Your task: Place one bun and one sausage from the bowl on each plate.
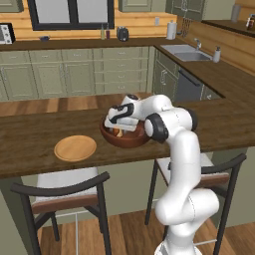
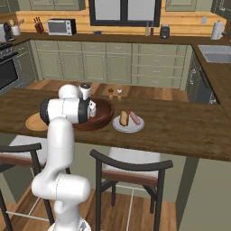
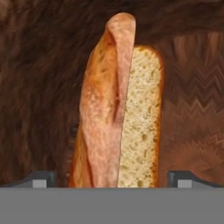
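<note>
In the hand view a pinkish sausage (image 3: 103, 113) leans against a bun (image 3: 140, 113) with its pale crumb face showing, both lying inside the dark wooden bowl (image 3: 39, 87). My gripper (image 3: 112, 179) is open just above them, one fingertip (image 3: 43, 178) on each side of the pair, touching neither. From the base, my hand (image 1: 118, 123) dips into the bowl (image 1: 130, 141). The tan wooden plate (image 1: 75, 148) to the bowl's left holds nothing. The grey-white plate (image 2: 118, 127) on the bowl's other side carries a bun (image 2: 123, 117) and a sausage (image 2: 134, 118).
The bowl (image 2: 106, 113) and both plates stand on a long wooden counter (image 1: 30, 134). Two dark-backed stools (image 1: 60, 191) sit under its near edge. Small shakers (image 2: 114, 94) stand behind the bowl.
</note>
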